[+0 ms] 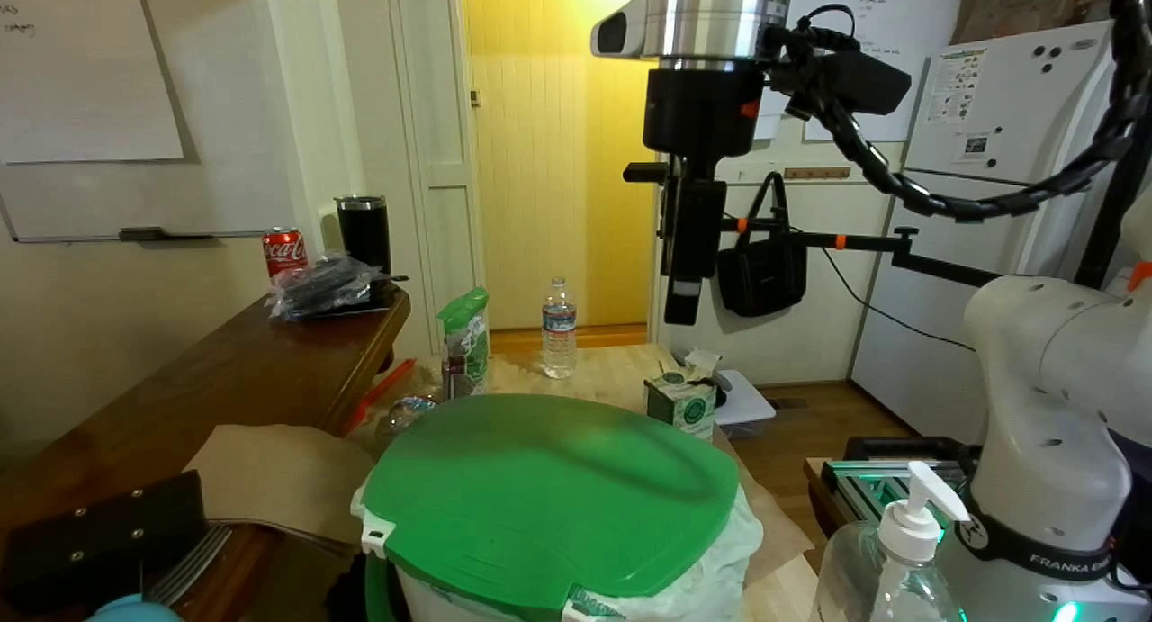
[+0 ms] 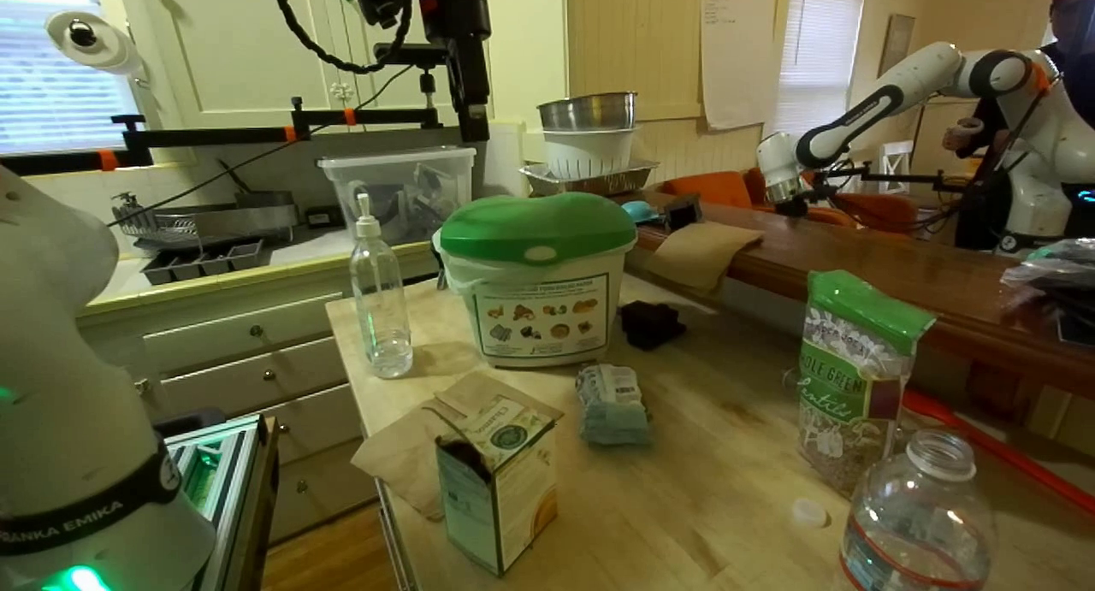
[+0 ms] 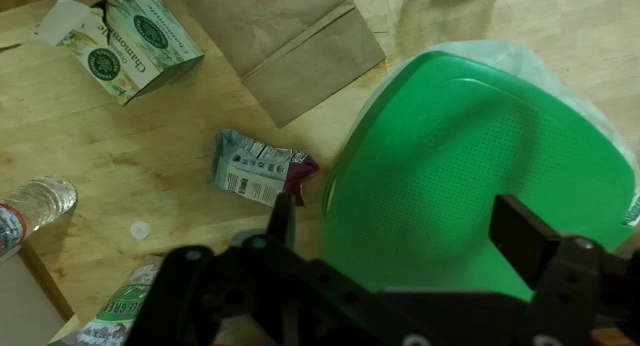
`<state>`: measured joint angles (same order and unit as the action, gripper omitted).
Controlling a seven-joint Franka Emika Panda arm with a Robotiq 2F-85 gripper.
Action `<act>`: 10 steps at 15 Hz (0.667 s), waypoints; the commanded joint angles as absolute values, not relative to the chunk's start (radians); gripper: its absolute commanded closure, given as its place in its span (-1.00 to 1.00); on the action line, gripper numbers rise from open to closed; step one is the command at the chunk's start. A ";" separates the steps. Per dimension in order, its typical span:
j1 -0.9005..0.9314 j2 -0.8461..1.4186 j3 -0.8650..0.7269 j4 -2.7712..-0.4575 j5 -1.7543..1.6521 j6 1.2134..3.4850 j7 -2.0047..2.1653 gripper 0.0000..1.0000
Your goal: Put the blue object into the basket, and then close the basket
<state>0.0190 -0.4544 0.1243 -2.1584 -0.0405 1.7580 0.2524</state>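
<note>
The basket is a white bin (image 2: 541,304) with a green lid (image 1: 549,505). In both exterior views the lid lies down over the bin's top, and it also shows in the wrist view (image 3: 465,150). The inside of the basket is hidden. My gripper (image 3: 395,211) is open with nothing between its fingers; it hangs high above the table, pointing down (image 1: 681,298). A light blue thing (image 2: 640,211) lies on the brown counter, partly seen. A pale grey-blue packet (image 3: 257,168) with a purple end lies on the table beside the basket. I cannot tell which is the blue object.
A tea box (image 2: 500,480), a glass pump bottle (image 2: 381,309), a lentil bag (image 2: 860,386) and a water bottle (image 1: 559,329) stand on the table around the basket. A brown paper bag (image 3: 300,50) lies flat. The raised brown counter (image 1: 180,397) runs alongside.
</note>
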 commanded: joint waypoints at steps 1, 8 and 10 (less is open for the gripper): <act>0.027 -0.503 0.079 -2.197 -0.018 1.794 0.170 -1.00; 0.017 -0.503 0.060 -2.180 -0.028 1.770 0.132 -1.00; 0.018 -0.503 0.061 -2.181 -0.027 1.771 0.132 -1.00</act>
<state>0.0204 -0.5040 0.0586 -2.1835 -0.0279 1.7735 0.1333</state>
